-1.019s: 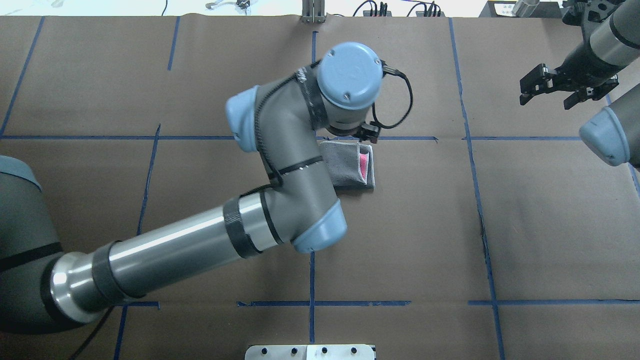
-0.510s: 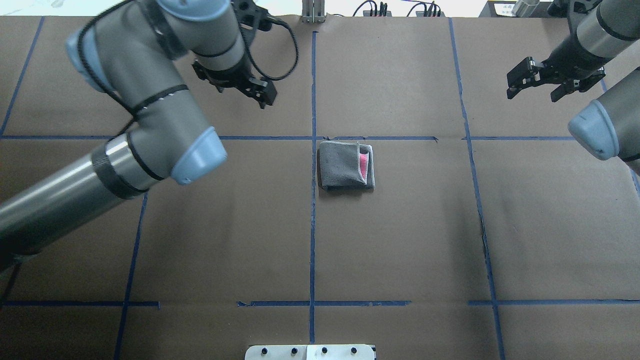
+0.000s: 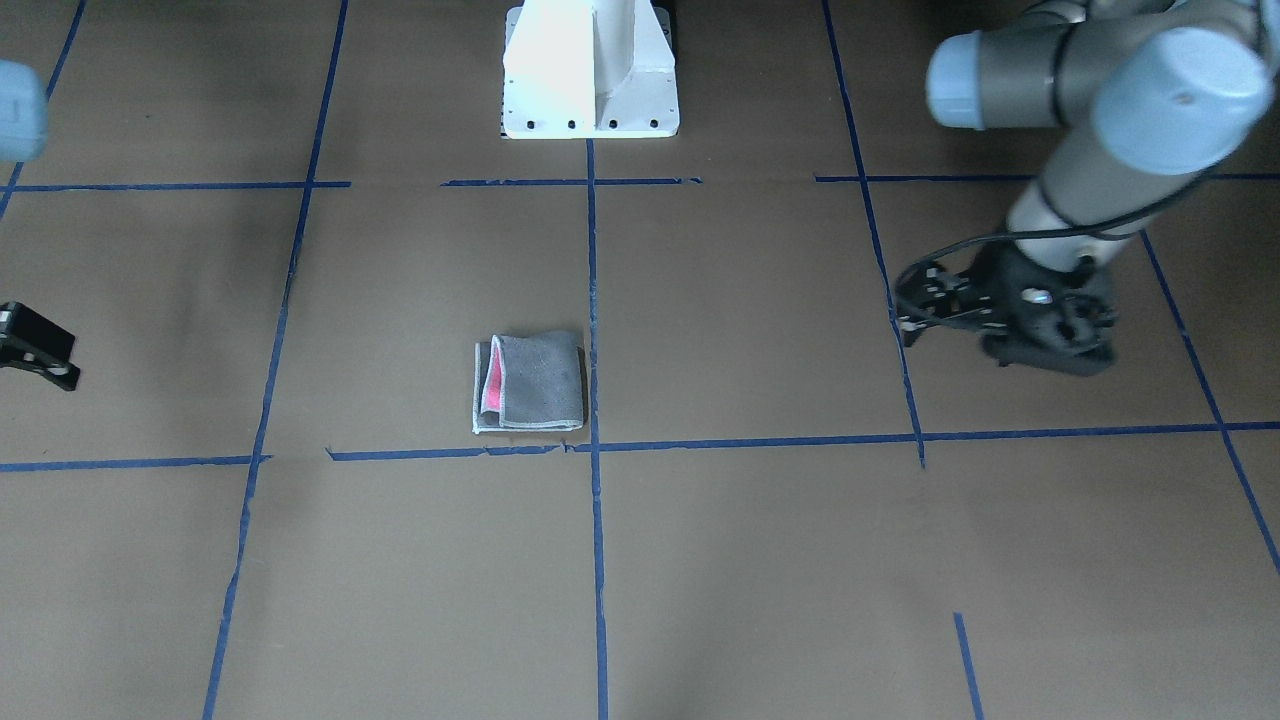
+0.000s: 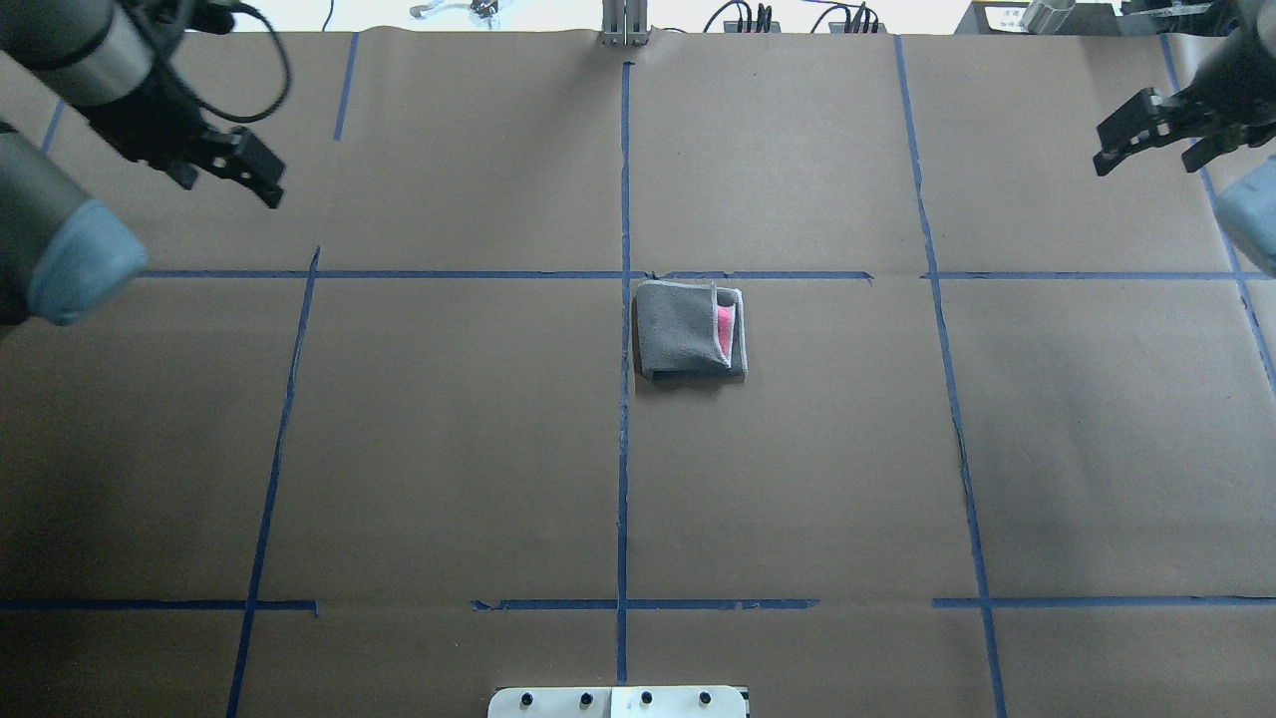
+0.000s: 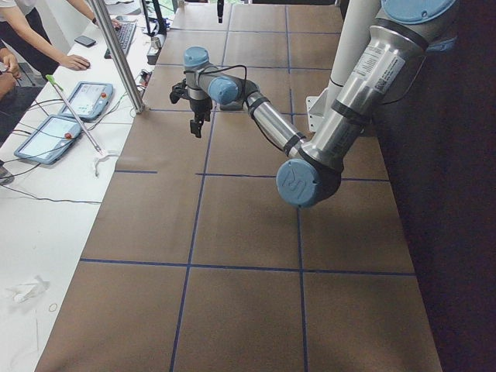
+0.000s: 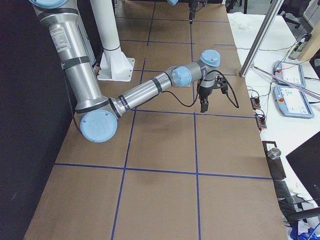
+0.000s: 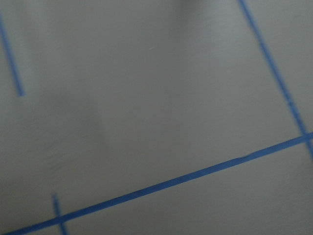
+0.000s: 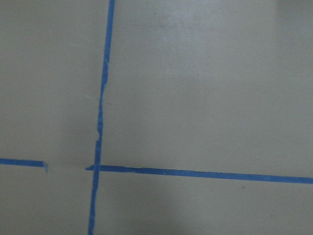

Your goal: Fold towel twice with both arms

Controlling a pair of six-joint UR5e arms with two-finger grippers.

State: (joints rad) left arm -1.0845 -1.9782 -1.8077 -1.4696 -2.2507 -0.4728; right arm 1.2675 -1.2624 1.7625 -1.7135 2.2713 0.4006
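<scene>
The towel [image 4: 690, 329] lies folded into a small square near the table's middle, grey face up, with a strip of pink showing at its open edge. It also shows in the front-facing view [image 3: 530, 383]. My left gripper [image 4: 227, 187] hangs open and empty over the far left of the table, well away from the towel; the front-facing view shows it at the right [image 3: 905, 310]. My right gripper [image 4: 1144, 163] is open and empty at the far right. Both wrist views show only brown paper and blue tape.
Brown paper with blue tape lines [image 4: 623, 449] covers the table. The white pedestal base [image 3: 590, 70] stands at the robot's edge. Cables and plugs [image 4: 788, 20] lie along the far edge. Operators' tablets [image 5: 85, 101] sit on a side table.
My left arm has lifted off the towel and swung away to the far left. My right gripper has barely moved and is still at the far right. The towel lies unmoved.
</scene>
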